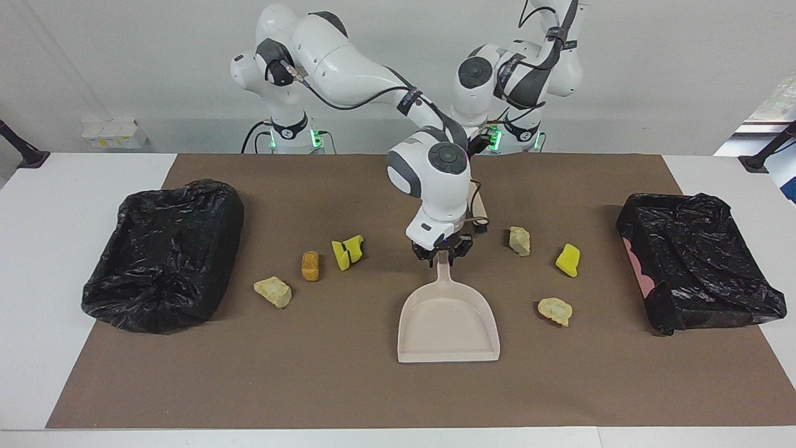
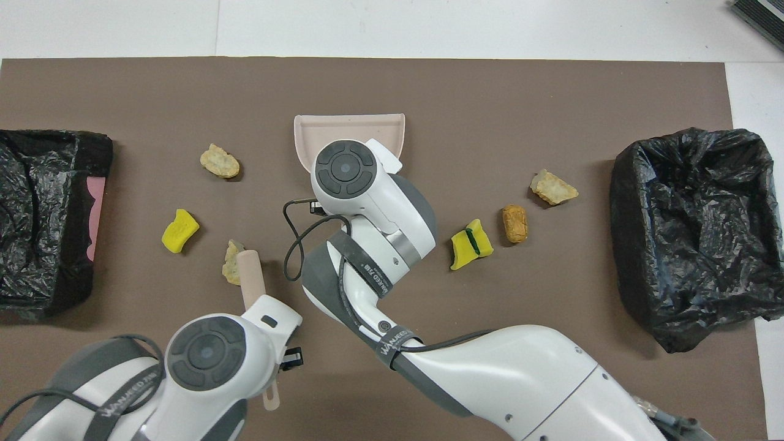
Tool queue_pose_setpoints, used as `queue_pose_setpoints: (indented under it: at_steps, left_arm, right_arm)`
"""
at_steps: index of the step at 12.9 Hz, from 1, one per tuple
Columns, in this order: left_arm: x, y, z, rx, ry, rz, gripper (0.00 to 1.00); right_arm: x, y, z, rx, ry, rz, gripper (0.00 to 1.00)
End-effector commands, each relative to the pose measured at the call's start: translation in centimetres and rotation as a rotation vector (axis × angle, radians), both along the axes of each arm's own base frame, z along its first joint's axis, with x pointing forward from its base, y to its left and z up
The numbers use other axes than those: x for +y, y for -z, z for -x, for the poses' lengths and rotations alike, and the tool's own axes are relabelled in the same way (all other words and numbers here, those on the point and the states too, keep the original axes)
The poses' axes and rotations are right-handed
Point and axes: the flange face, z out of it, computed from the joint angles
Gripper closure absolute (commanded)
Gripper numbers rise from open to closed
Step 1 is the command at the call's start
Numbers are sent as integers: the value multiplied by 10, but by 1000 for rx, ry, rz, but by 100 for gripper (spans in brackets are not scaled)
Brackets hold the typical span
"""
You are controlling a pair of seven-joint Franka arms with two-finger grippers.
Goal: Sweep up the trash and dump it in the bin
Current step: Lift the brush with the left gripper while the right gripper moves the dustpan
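The dustpan (image 1: pixel 448 323) lies mid-mat among the trash chunks (image 1: pixel 273 292), its handle toward the robots and its mouth away. The right gripper (image 1: pixel 443 252) is closing on that handle. The left gripper (image 1: pixel 477 225), clamped on a beige stick (image 2: pixel 251 278), hangs just beside it.

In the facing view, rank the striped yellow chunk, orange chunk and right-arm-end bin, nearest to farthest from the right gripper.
1. Striped yellow chunk, beside the right gripper.
2. Orange chunk, more toward the right arm's end.
3. Bin, at that end.

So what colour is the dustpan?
Pale beige-pink all over, the dustpan shows best in the facing view.
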Motion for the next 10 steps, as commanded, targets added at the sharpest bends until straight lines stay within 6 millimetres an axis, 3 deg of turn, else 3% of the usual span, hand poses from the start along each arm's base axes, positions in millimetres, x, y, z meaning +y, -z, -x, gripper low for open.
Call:
queue_pose_setpoints:
  at_steps: [1, 3, 5, 7, 10]
  left_arm:
    - [50, -1, -25, -20, -102, -43, 100]
    - [108, 3, -50, -39, -173, -91, 100]
    - [150, 7, -62, -37, -177, -80, 100]
    - [166, 9, -68, -65, -177, -60, 100]
    - [165, 38, -84, -47, -132, -54, 100]
  right_arm:
    - [-4, 0, -3, -15, 23, -12, 100]
    - [-15, -26, -7, -30, 42, -27, 100]
    - [-23, -46, -4, -33, -18, -15, 100]
    - [-28, -63, 2, -28, -90, 4, 100]
    - [-65, -95, -1, -7, -279, 49, 100]
